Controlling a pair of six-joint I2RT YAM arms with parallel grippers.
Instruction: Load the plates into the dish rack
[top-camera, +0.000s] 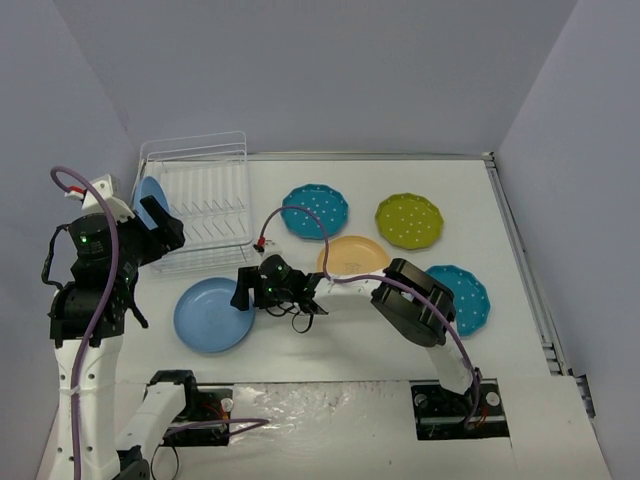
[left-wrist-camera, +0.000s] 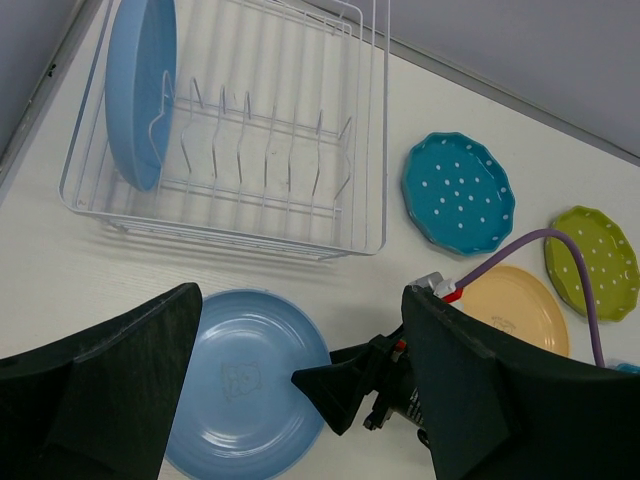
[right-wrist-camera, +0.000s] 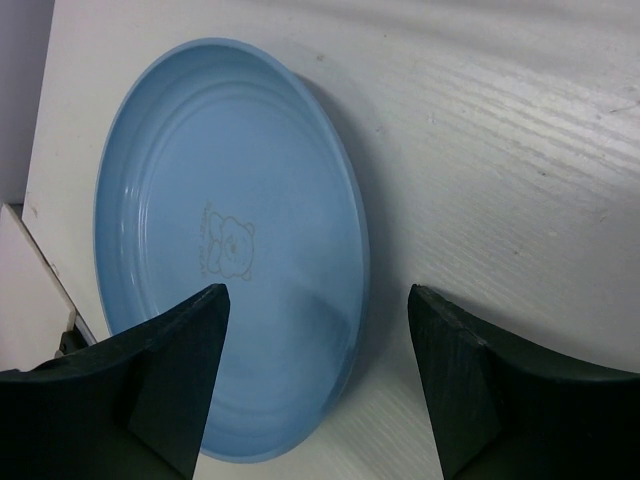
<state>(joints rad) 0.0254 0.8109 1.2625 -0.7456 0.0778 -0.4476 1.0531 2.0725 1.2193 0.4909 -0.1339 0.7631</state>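
Observation:
The white wire dish rack (top-camera: 205, 200) stands at the back left. One light blue plate (top-camera: 148, 195) stands upright in its leftmost slot, also in the left wrist view (left-wrist-camera: 140, 90). My left gripper (top-camera: 163, 232) is open and empty above the rack's front left corner. A second light blue plate (top-camera: 212, 315) lies flat in front of the rack. My right gripper (top-camera: 243, 291) is open at its right rim; in the right wrist view the gripper (right-wrist-camera: 317, 292) straddles the rim of that plate (right-wrist-camera: 230, 250). Two teal dotted plates (top-camera: 315, 210) (top-camera: 462, 298), a lime green one (top-camera: 409, 220) and an orange-yellow one (top-camera: 352, 257) lie flat.
Grey walls close the table at the back and both sides. A purple cable (top-camera: 300, 225) loops over the right arm near the orange-yellow plate. The rack's other slots (left-wrist-camera: 270, 140) hold nothing.

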